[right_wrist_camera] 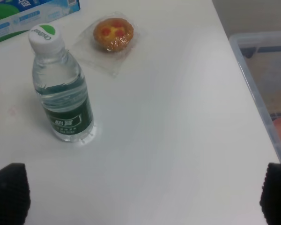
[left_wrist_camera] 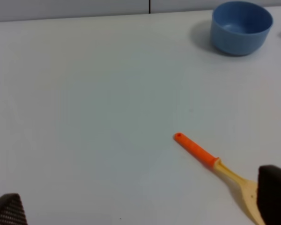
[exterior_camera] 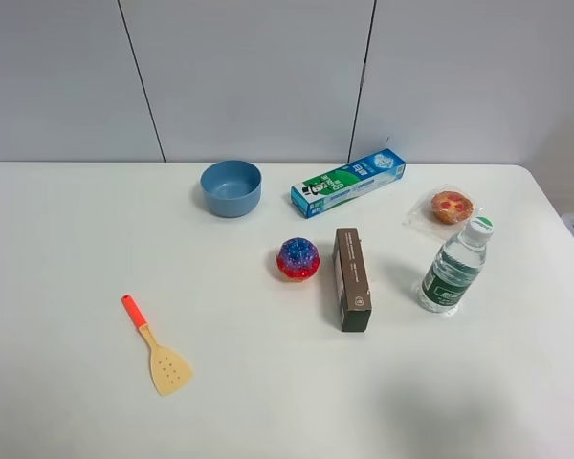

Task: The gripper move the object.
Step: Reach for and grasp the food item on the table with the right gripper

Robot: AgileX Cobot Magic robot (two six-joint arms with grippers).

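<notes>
Right claw (right_wrist_camera: 143, 199): black fingers (right_wrist_camera: 9, 194) spread wide apart over the white table (right_wrist_camera: 178, 140). The small round golden-brown pastry with red spots, sealed in a clear plastic wrapper (right_wrist_camera: 114, 33), lies flat well ahead of it, beyond an upright clear plastic water bottle with green label and white cap (right_wrist_camera: 63, 93) standing nearer the claw. Left claw (left_wrist_camera: 140, 206): fingers likewise wide apart, orange-handled tan spatula (left_wrist_camera: 210, 159) just ahead with its blade passing behind one finger, round blue bowl (left_wrist_camera: 242, 28) far beyond.

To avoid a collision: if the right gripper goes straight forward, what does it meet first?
Probably only bare white table; the open right gripper points past the clear plastic water bottle, though depth is unclear.
</notes>
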